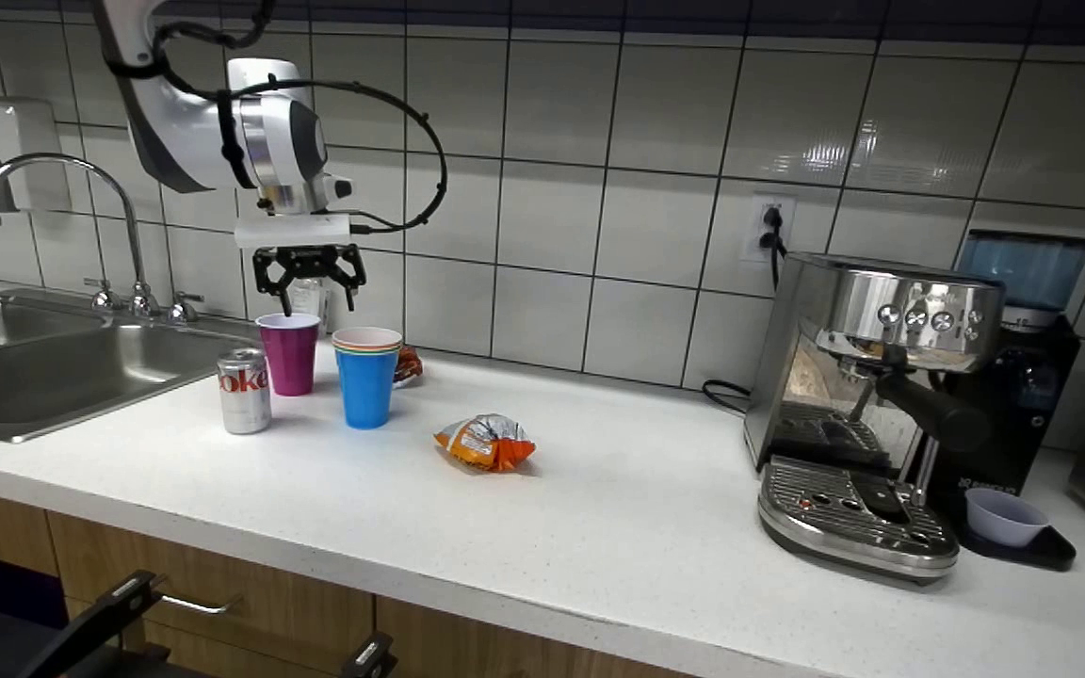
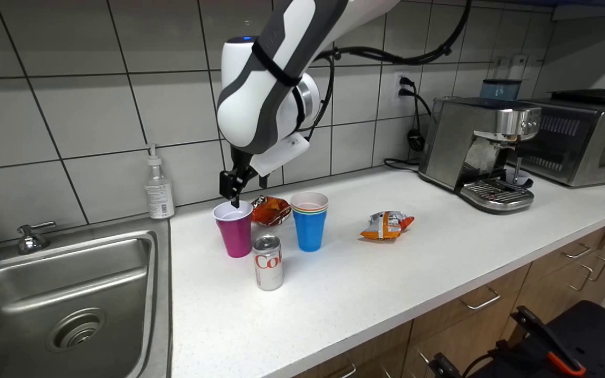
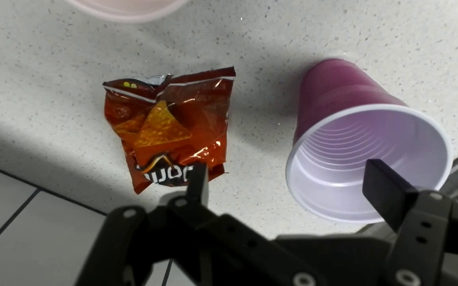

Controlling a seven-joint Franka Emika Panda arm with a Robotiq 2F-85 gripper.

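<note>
The purple cup [image 2: 235, 236] stands upright on the counter [image 2: 218, 325], near the sink [image 2: 159, 315], with a red chip bag [image 3: 169, 131] lying just beside it. The arm [image 1: 186, 137] reaches in from above, bends at the wrist and points its claw [image 1: 318, 308] down, fingers spread wide and gripping nothing. The wrist view lets me look into the cup, pale and ridged inside, and read the bag's printed front; in an exterior view only a corner of that bag peeks out behind the cup stack [image 1: 365, 386]. The soda can [image 1: 247, 400], on the near side of the purple cup, shows in both exterior views but falls outside the wrist view. The cup sits under one side of the claw: one finger [image 3: 388, 190] overlaps its mouth, the other overlaps the bag's edge. Whether that first fingertip touches the cup, I can't tell. Farther along are an orange chip bag [image 1: 484, 444] and the coffee machine [image 1: 910, 320].
</note>
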